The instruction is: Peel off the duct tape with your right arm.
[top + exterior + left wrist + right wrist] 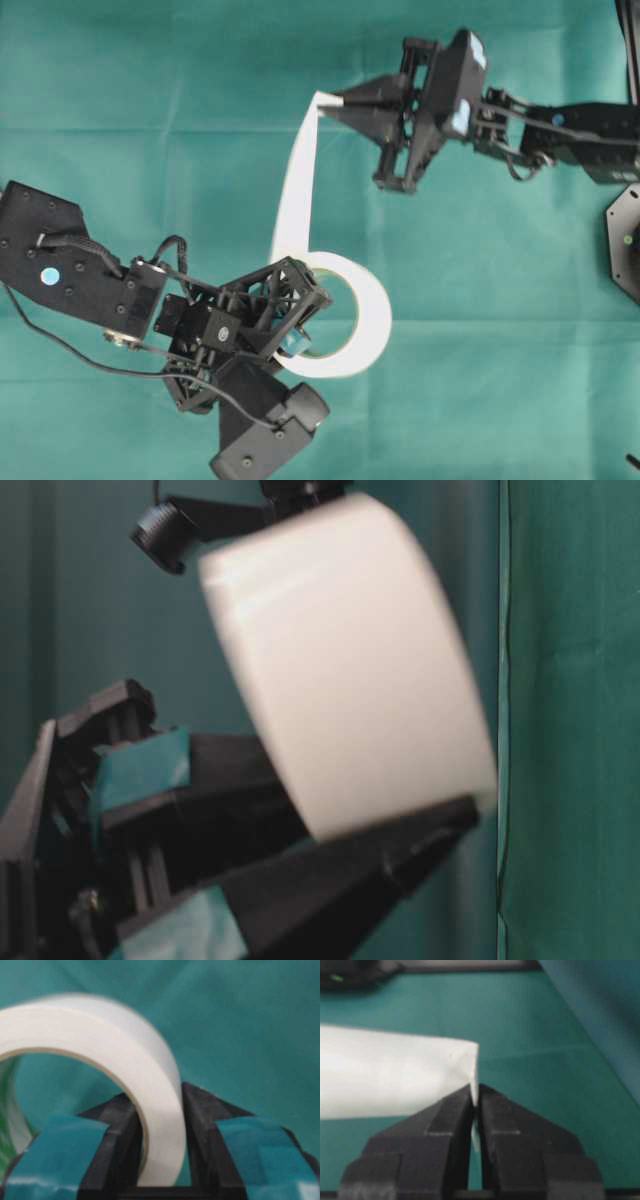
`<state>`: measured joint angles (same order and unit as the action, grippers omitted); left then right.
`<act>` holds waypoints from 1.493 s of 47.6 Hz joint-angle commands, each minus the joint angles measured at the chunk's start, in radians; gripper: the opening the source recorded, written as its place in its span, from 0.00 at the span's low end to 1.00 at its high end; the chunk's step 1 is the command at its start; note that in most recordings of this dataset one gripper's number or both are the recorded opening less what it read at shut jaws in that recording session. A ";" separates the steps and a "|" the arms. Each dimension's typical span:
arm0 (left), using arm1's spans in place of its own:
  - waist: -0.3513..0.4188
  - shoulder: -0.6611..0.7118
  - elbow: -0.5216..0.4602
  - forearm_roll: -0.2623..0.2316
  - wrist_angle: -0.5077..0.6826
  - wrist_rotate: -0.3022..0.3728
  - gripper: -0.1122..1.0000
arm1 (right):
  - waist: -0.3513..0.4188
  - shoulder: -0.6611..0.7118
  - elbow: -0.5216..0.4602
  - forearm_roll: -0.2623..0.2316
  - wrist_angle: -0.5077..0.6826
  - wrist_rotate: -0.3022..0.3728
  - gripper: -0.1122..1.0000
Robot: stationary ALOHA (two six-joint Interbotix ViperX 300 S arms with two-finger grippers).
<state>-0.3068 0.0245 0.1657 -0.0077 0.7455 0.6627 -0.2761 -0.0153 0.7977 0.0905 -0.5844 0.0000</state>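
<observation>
Strip stretched from the roll up to your right gripper (335, 103)

In the overhead view your right gripper, upper middle, pinches the loose end of the duct tape (355, 325); the white strip (293, 195) runs down-left to the roll at lower centre. Your left gripper (290, 325) clamps the roll's wall between its teal pads (65, 1147). Pulling farther toward the upper right, along the strip's length, should peel more. The roll is plain white, green print inside.

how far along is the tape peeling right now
Done: the left gripper clamps the roll, and the right gripper has pinched the strip end. In hand: a long strip is stretched out between roll and right gripper. Left: the strip is not yet free of the roll.
</observation>
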 commanded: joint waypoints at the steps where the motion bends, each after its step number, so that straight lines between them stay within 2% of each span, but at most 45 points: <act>1: -0.038 -0.032 -0.040 -0.008 -0.034 0.015 0.28 | -0.057 0.008 -0.031 0.006 -0.008 -0.005 0.02; 26: -0.048 -0.038 -0.086 -0.006 -0.121 0.149 0.28 | -0.123 0.127 -0.089 0.005 -0.005 0.000 0.02; 36: -0.018 -0.069 -0.095 -0.005 -0.161 0.206 0.28 | -0.123 0.153 -0.103 0.005 -0.002 0.002 0.02; 58: -0.012 -0.137 -0.026 -0.005 -0.417 0.393 0.28 | -0.123 0.187 -0.117 0.005 0.005 0.002 0.02; 71: -0.003 -0.187 0.054 -0.006 -0.614 0.457 0.28 | -0.123 0.206 -0.126 0.006 0.020 0.003 0.02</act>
<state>-0.2746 -0.0859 0.2408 -0.0061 0.2286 1.1045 -0.3175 0.1871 0.6888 0.0859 -0.5783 0.0031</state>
